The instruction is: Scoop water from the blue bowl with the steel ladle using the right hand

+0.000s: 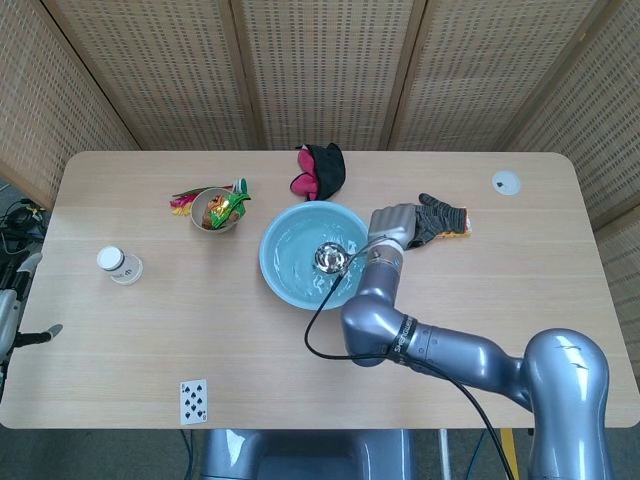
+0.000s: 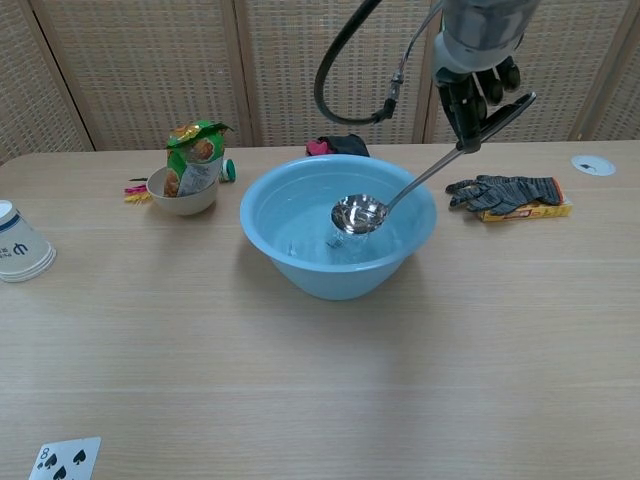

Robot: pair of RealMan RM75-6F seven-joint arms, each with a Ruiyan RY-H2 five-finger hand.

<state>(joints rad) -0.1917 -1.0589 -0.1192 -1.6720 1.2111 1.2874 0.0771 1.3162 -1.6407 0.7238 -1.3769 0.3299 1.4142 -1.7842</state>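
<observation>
i saw a pale blue bowl point(image 2: 300, 262) and a shiny steel ladle point(image 2: 360, 214) on my feed, held in dark fingers point(image 2: 478, 95). the worktop point(image 2: 400, 380) was light wood grain. a dark grey glove point(image 2: 503, 190) lay on something yellow, a white bowl point(image 2: 183, 195) held a green packet point(image 2: 195, 145), and a black-and-pink cloth point(image 1: 320, 170) sat behind.

A playing card point(image 1: 194, 400), paper cup point(image 1: 119, 265), snack bowl point(image 1: 215, 210) and grey glove point(image 1: 437, 217) lie on the table point(image 1: 520, 300).
</observation>
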